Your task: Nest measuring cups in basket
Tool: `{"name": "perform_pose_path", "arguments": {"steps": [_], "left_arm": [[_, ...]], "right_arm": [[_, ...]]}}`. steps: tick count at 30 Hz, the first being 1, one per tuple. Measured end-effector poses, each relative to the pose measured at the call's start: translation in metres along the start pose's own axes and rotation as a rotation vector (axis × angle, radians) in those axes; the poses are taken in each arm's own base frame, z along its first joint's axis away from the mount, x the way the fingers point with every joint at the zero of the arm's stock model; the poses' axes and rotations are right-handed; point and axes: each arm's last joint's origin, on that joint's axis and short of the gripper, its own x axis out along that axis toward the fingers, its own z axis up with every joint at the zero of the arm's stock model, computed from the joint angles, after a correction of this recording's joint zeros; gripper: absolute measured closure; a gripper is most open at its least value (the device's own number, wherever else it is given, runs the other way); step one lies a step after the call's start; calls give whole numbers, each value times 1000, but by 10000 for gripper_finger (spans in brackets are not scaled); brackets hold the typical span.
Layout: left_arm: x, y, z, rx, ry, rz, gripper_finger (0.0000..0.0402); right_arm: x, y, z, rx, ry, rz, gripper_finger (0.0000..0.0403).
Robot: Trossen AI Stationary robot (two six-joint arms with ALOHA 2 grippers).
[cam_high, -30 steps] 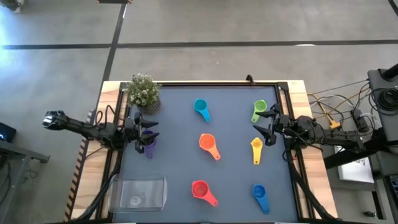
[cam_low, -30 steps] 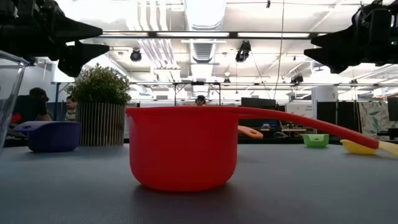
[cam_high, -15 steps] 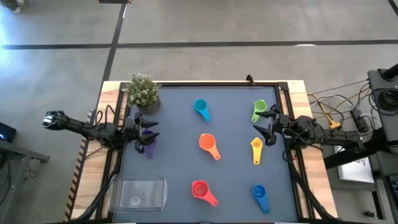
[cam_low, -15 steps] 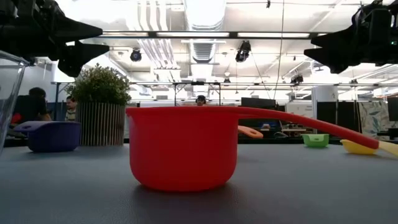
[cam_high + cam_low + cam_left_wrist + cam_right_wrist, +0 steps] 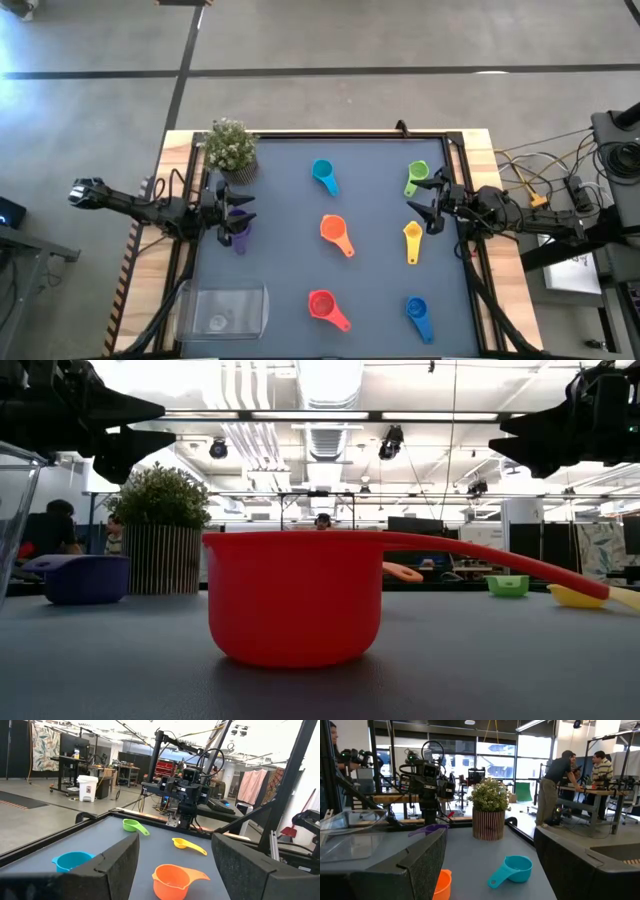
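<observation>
Hovering released: left gripper [image 5: 246, 213], right gripper [image 5: 418, 203] | dark table [image 5: 375, 280] | people in workshop behind

Robotics lab: equipment racks [image 5: 172, 750], workbenches [image 5: 600, 795]

Seen from above, seven measuring cups lie scattered on a dark table [image 5: 280, 250]. The left gripper [image 5: 243, 210] hovers, fingers parted, over the purple cup [image 5: 236, 234]; the right gripper [image 5: 427, 200] waits, open, between the green cup [image 5: 416, 177] and yellow cup [image 5: 412, 240]. The clear basket [image 5: 222, 309] sits near-left.
</observation>
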Motion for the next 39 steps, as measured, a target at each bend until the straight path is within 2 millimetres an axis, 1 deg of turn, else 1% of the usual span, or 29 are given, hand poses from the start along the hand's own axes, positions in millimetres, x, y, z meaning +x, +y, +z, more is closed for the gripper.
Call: {"name": "perform_pose_path", "arguments": {"steps": [12,14,19,22,27,30,33,36,39], "left_arm": [[0,0,0,0,0,0,170],[0,0,0,0,0,0,170],[0,0,0,0,0,0,170],[0,0,0,0,0,0,170],[0,0,0,0,0,0,170],[0,0,0,0,0,0,170],[0,0,0,0,0,0,170],[0,0,0,0,0,0,170],[0,0,0,0,0,0,170]], "right_arm": [[0,0,0,1,0,0,115],[0,0,0,21,0,0,115],[0,0,0,171,-5,-3,115],[0,-2,4,270,-50,-45,115],[-1,-2,13,460,-142,-30,115],[-1,-3,16,506,-180,-24,115],[-3,-5,22,460,-250,-94,115],[-4,-9,25,412,-296,-216,115],[-6,-13,27,411,-327,-339,115]]}}
